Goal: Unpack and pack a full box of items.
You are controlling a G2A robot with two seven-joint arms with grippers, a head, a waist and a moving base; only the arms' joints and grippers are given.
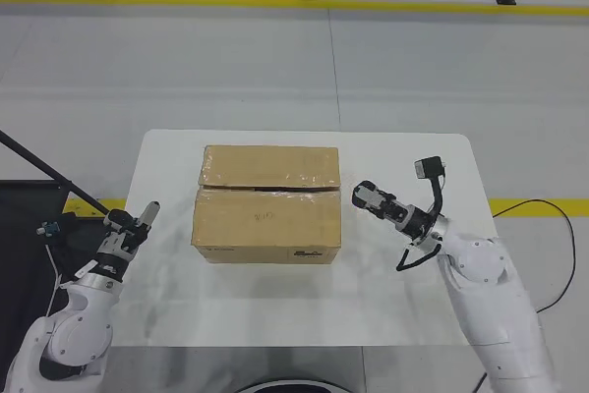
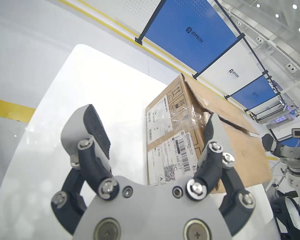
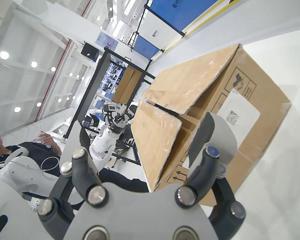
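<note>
Top view gives me the box mid-table, nearer the far edge of the table. Its flaps are down with a dark gap between them, so I can't see the contents. In the right wrist view one flap's edge sits slightly lifted. My left tool hangs by the table's left edge, apart from the box, fingers spread wide, holding nothing. My right tool is near the box's right end, not touching, likewise spread and holding nothing. White table surface runs along both sides and the front.
</note>
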